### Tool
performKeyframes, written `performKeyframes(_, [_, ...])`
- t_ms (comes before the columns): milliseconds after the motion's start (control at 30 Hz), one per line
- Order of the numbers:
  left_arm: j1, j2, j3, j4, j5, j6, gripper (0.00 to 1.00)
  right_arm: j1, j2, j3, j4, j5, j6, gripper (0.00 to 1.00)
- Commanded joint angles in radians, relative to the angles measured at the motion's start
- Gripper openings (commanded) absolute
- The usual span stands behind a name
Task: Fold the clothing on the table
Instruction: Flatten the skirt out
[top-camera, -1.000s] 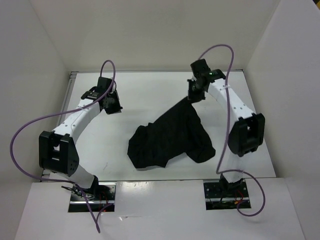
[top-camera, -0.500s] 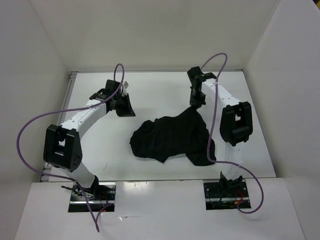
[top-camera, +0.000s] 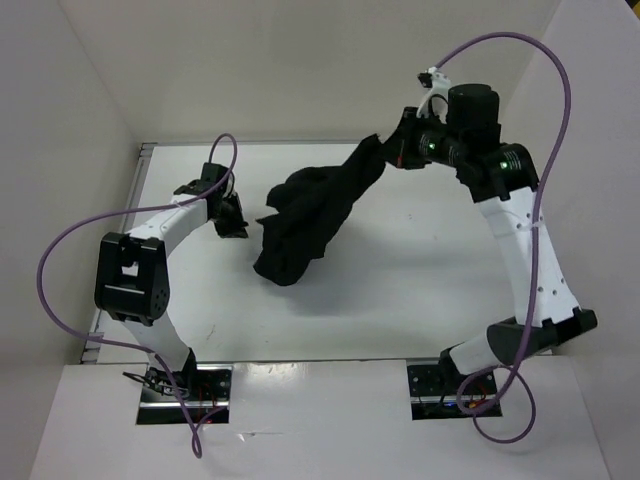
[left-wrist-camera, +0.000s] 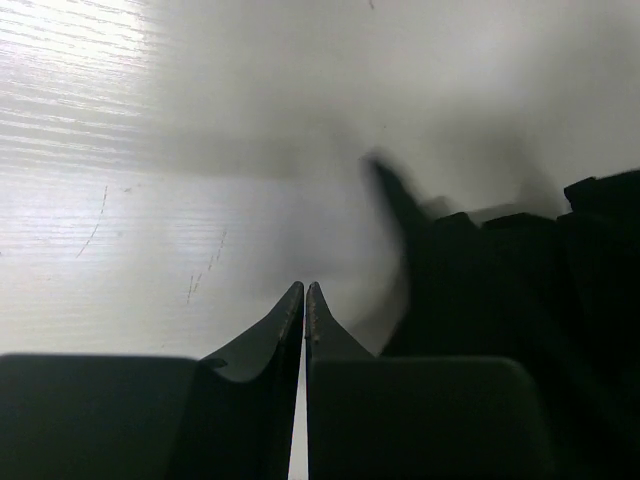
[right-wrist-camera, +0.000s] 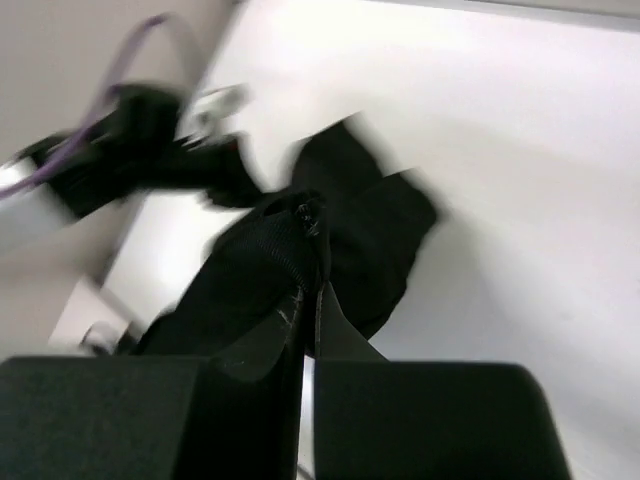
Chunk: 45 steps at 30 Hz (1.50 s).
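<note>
right gripper (top-camera: 393, 152): clamped on clothing (top-camera: 305, 215), upper centre | left gripper (top-camera: 236, 218): fingers together, empty, just left of clothing

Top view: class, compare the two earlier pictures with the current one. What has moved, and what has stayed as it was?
The right tool, still shut on the clothing, rose high, lifting the clothing and carrying it toward the far side of the table, where it hangs bunched. The left tool stayed at the left, shut and empty, now beside the clothing.
</note>
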Motion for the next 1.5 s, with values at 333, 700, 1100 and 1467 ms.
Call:
performKeyframes(333, [0.009,-0.095,-0.013,-0.007,0.164,0.054,0.08,-0.069,0.486,-0.245,-0.118,0.698,0.196,0.00])
performKeyframes(700, [-0.280,0.030,0.255,-0.056,0.514,0.321,0.62,-0.060,0.398,-0.268,-0.098,0.624,0.187,0.00])
performKeyframes(1100, [-0.482,0.188,0.264,0.034,0.534,0.411,0.79,-0.060,0.331,-0.298,-0.098,0.643,0.196,0.00])
performKeyframes(1467, [-0.502,0.260,0.228,0.154,0.482,0.381,0.72,-0.060,0.289,-0.336,-0.098,0.661,0.196,0.00])
